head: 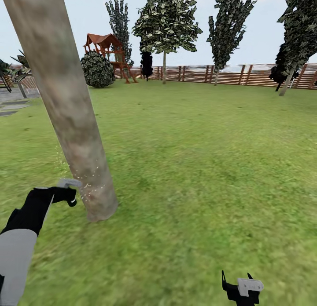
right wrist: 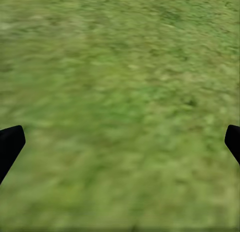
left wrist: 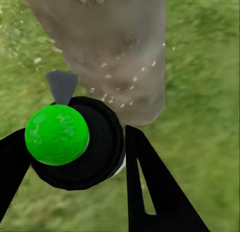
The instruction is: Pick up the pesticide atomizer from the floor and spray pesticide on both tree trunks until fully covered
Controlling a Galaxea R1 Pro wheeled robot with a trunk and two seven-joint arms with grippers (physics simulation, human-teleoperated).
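Note:
A thick, mottled grey-brown tree trunk leans up from the grass at the left in the head view, and in the left wrist view the trunk stands close ahead. My left gripper is shut on the pesticide atomizer, just left of the trunk's base. The left wrist view looks down on the atomizer: a dark round top with a green dot and a grey nozzle aimed at the trunk. White droplets speckle the lower bark. My right gripper hangs open over bare grass, its fingertips wide apart.
Grass stretches to a brown slatted fence. Far off stand several thin-trunked trees, a round shrub, a red-roofed play tower and a small palm beside paving at the left.

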